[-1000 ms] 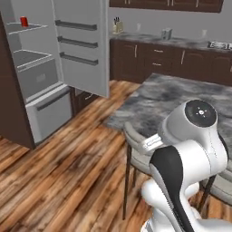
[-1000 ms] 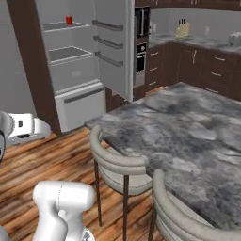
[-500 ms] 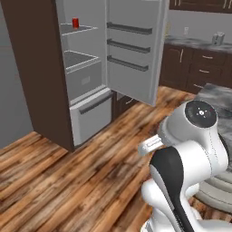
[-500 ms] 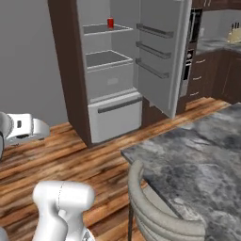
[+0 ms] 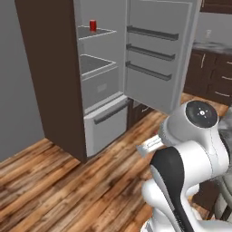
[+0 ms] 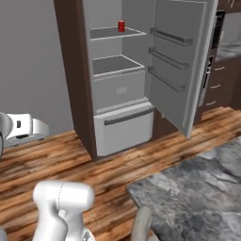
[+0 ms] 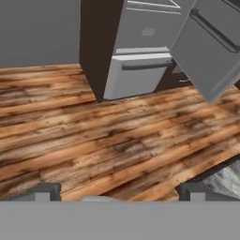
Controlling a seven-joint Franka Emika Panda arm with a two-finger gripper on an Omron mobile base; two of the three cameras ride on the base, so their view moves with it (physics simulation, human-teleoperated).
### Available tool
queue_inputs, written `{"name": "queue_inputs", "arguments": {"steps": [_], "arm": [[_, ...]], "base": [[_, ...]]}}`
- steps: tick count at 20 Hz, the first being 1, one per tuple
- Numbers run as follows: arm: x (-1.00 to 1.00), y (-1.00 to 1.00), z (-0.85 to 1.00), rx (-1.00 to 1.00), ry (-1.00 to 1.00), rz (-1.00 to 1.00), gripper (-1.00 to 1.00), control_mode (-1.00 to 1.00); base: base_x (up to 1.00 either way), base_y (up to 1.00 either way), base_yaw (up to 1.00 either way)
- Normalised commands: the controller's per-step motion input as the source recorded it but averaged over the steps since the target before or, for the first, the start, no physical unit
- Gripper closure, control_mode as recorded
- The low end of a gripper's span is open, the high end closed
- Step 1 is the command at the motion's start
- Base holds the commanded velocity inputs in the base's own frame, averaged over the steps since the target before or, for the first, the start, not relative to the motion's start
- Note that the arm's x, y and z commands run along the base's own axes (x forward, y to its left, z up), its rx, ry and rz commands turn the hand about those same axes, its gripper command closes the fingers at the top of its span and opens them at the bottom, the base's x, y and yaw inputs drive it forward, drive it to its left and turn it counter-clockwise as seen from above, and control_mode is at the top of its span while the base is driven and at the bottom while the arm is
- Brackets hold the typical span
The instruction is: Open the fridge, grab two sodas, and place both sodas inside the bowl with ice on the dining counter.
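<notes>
The fridge (image 5: 104, 68) stands with its upper door (image 5: 158, 54) swung wide to the right, grey shelves bare to view, and its lower drawer (image 6: 124, 129) shut. One soda, a red can (image 5: 93, 25), rests at the back of the top shelf (image 6: 121, 26). My gripper (image 7: 119, 194) hangs open over the wood floor, well short of the fridge (image 7: 138, 75), with nothing between its fingertips (image 7: 44, 192). A corner of the dining counter (image 6: 197, 197) of marbled stone lies at lower right. The bowl and the ice are out of view.
Wood floor (image 7: 93, 136) stretches between me and the fridge. A dark brown side panel (image 6: 75, 80) flanks the fridge against a grey wall. Dark cabinets (image 5: 213, 77) sit beyond the open door. A pale chair back (image 6: 141, 226) rises by the counter's edge.
The whole view has shifted with the base: the fridge has come nearer and more central, and the dining counter has slid off to the right. The gripper stays open.
</notes>
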Motion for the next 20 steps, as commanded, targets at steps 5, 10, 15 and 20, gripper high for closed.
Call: {"name": "queue_inputs", "arguments": {"steps": [5,10,15,20], "arm": [[0.00,0.00,0.00,0.00,0.00,0.00,-1.00,1.00],[0.00,0.00,0.00,0.00,0.00,0.00,-1.00,1.00],[0.00,0.00,0.00,0.00,0.00,0.00,-1.00,1.00],[0.00,0.00,0.00,0.00,0.00,0.00,-1.00,1.00]], "base": [[0.88,-0.02,0.12],[0.55,-0.26,0.08],[0.94,-0.03,0.02],[1.00,0.40,-0.01]]}}
